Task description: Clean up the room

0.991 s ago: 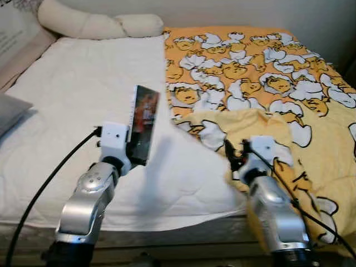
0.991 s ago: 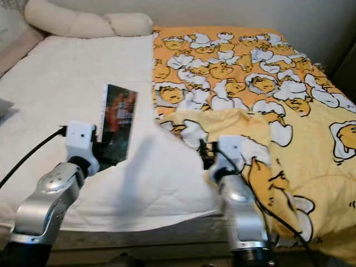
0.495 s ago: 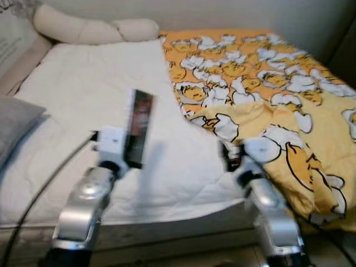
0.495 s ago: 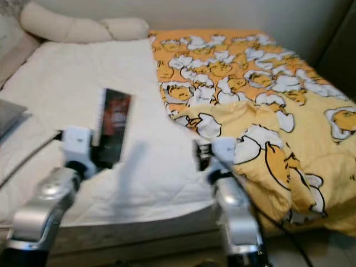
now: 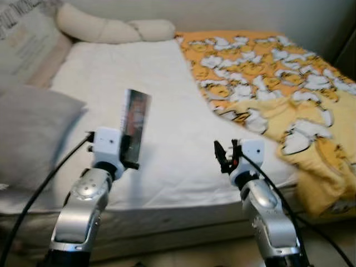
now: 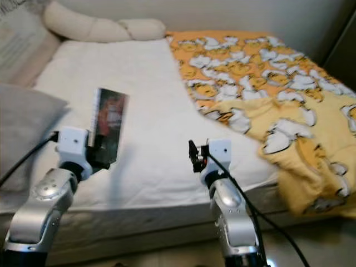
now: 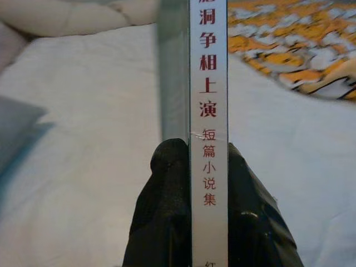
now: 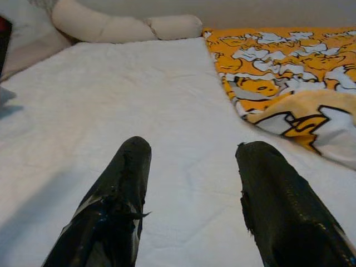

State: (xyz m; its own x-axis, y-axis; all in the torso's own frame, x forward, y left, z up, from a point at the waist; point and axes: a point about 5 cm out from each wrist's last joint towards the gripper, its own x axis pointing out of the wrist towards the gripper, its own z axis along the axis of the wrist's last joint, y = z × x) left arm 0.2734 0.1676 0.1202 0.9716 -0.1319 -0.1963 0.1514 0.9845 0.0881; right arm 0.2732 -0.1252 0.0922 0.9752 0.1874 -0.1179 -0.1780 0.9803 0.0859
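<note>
Book point(image 5: 133, 123): upright, spine toward the wrist camera, pinched between the left claw's point(image 5: 127, 151) fingers point(image 7: 167, 206) above the bed's point(image 5: 167, 111) white sheet. Your view has swung left over the last second: grey pillow point(image 5: 33, 133) now in frame, yellow blanket point(image 5: 289, 94) pushed to the right. Book unchanged in the grip; likely you are turning to carry it off. Right claw point(image 5: 225, 156): fingers spread, holding nothing, over the bed edge.
</note>
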